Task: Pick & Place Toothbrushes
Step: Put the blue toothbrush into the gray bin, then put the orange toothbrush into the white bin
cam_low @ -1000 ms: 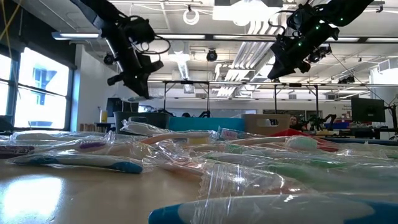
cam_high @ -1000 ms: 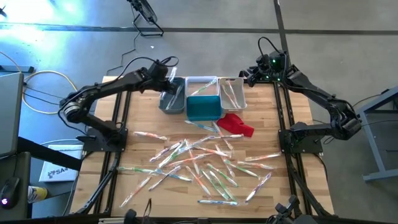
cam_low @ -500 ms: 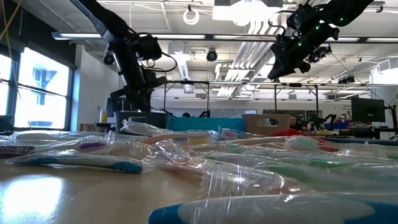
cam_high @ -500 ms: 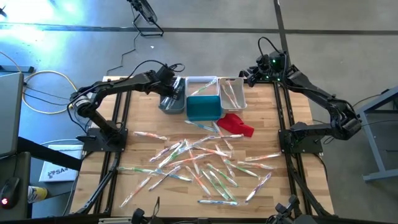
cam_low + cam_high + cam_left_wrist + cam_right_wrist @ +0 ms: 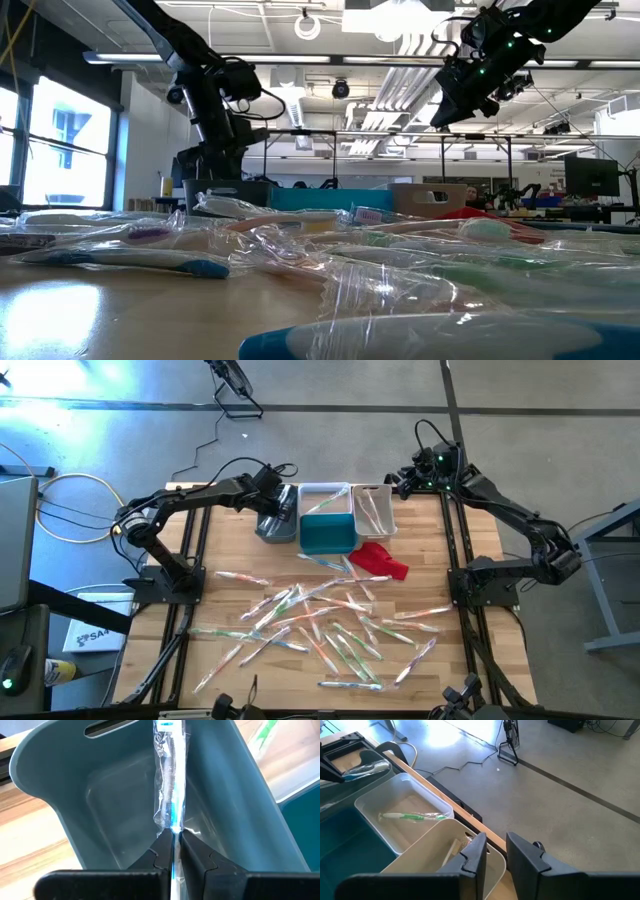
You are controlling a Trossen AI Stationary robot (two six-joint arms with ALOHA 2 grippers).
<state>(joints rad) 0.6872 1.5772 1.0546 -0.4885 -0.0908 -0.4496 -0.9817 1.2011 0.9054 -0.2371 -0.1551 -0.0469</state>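
Dropping lower over the last second, left gripper [image 5: 173, 851] now sitting down inside the grey bin [image 5: 75, 780] at the far side of the table, no longer hanging above it. Pinching a wrapped blue-handled toothbrush [image 5: 171, 780] between nearly closed jaws, wrapper crinkling up past the fingertips [image 5: 162, 852], brush pointing along the bin toward the slotted end wall. Holding it clear of the bin floor by the look of the left wrist view, though hard to say whether the far tip is touching.

Seen from above, left arm reaching in from its side to the grey bin [image 5: 275, 520]; white bin [image 5: 322, 500] just beside it carrying a green-handled brush [image 5: 412, 816], teal bin [image 5: 327, 533] in front of that, and a cream bin [image 5: 372, 508] with a couple of brushes lying in it. Red cloth [image 5: 380, 559] lying just beside the teal bin.

Right gripper [image 5: 495, 851] waiting up high over the far right corner, beyond the cream bin, jaws narrowly parted and carrying nothing.

Placing step in hand, then: blue brush being delivered to the grey bin. Next move probably calling for the jaws to spread so the wrapper drops flat, followed by a straight lift out without snagging the plastic or the bin wall.

Plenty still waiting: toothbrushes [image 5: 320, 625] scattered across the near half of the table, green, orange, blue and white handles overlapping in clear wrappers. Early going, judging by that pile.
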